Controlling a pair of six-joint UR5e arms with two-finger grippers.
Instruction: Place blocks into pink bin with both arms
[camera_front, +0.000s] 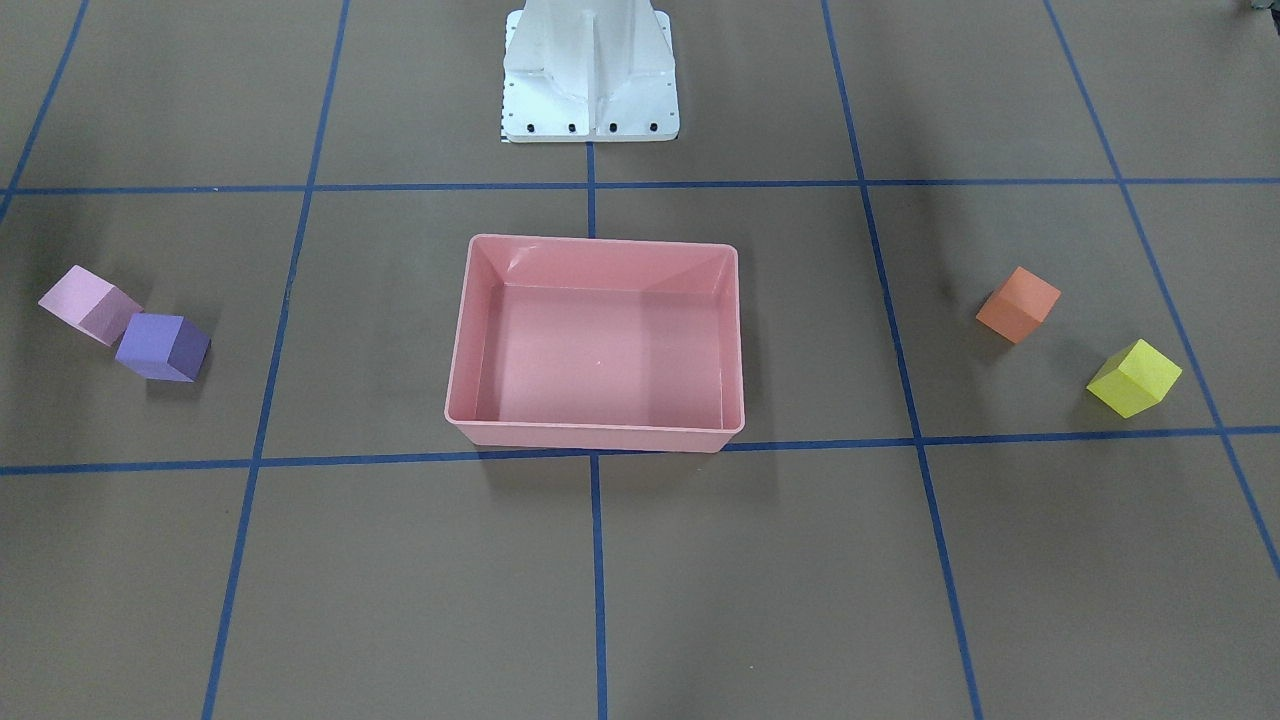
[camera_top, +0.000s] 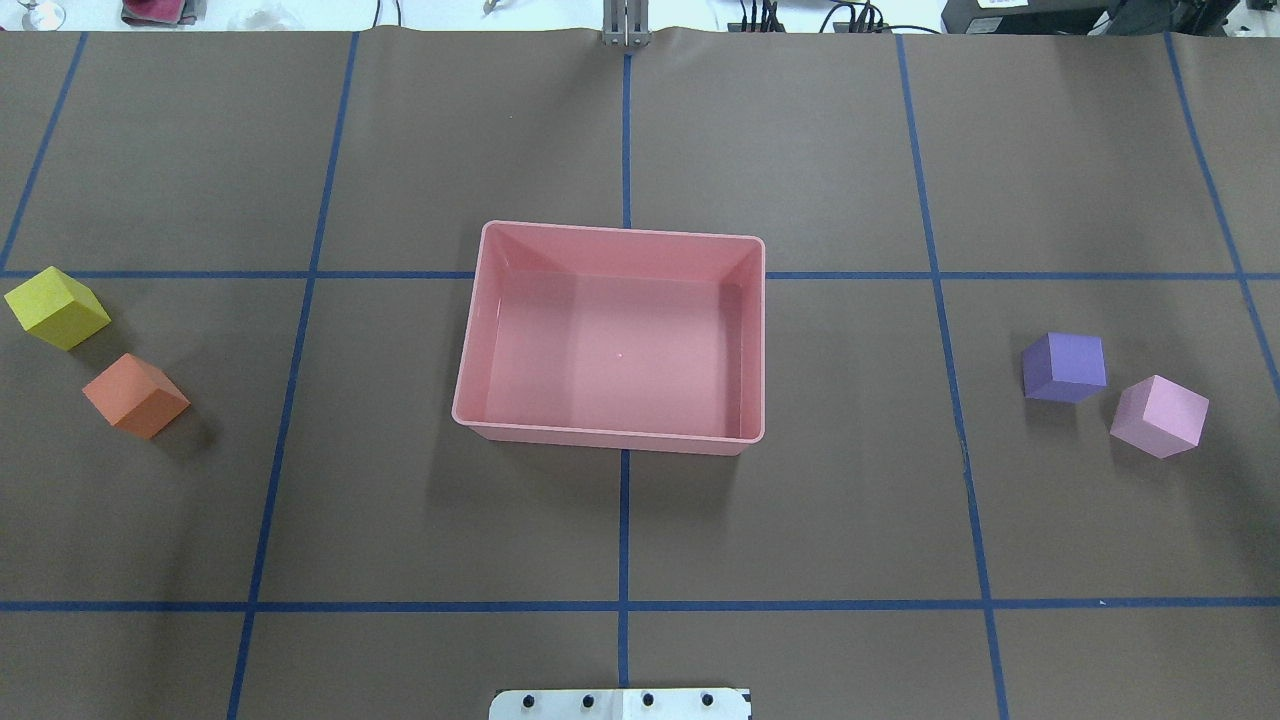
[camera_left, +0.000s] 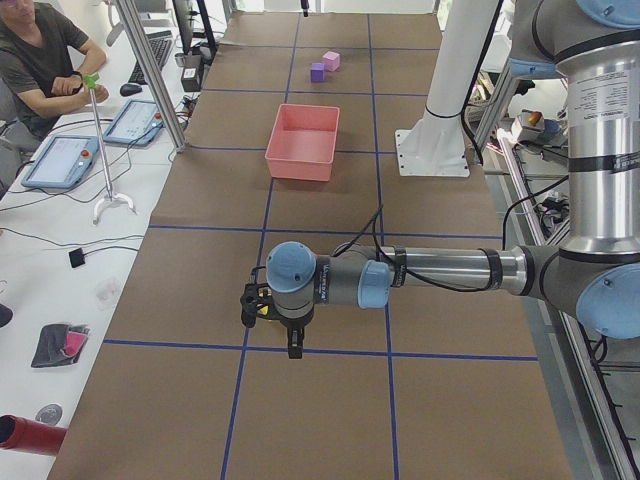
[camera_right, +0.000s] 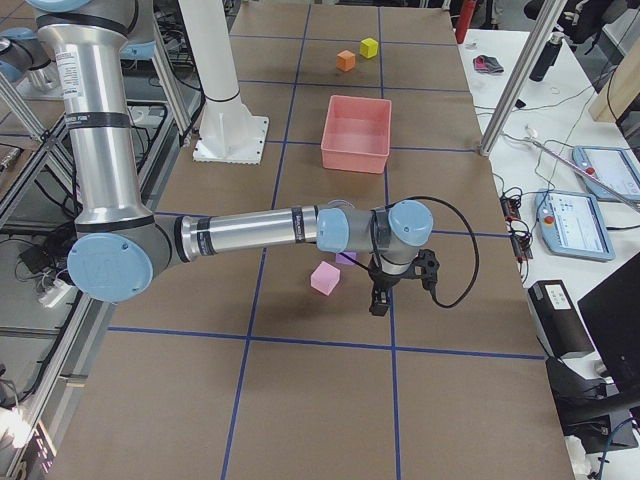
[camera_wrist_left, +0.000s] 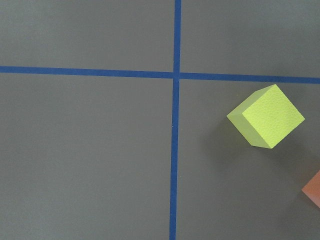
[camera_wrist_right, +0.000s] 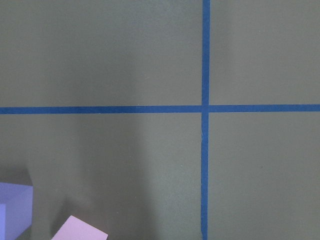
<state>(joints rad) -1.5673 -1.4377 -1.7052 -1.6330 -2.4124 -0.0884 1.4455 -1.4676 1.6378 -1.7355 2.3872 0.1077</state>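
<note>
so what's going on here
No block is held. The shallow salmon-pink plastic bin sits empty in the middle. The yellow cube and orange cube lie on the robot's left, the purple cube and light pink cube on its right. The left hand and right hand hang near their pairs; both are open.

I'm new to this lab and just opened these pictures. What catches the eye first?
The empty pink bin sits in the middle, in front of the robot's base. Blocks flank it in pairs: the yellow block and orange block on the robot's left, the purple block and light pink block on its right. In the side views the left arm and right arm each stretch out above their own pair.
</note>
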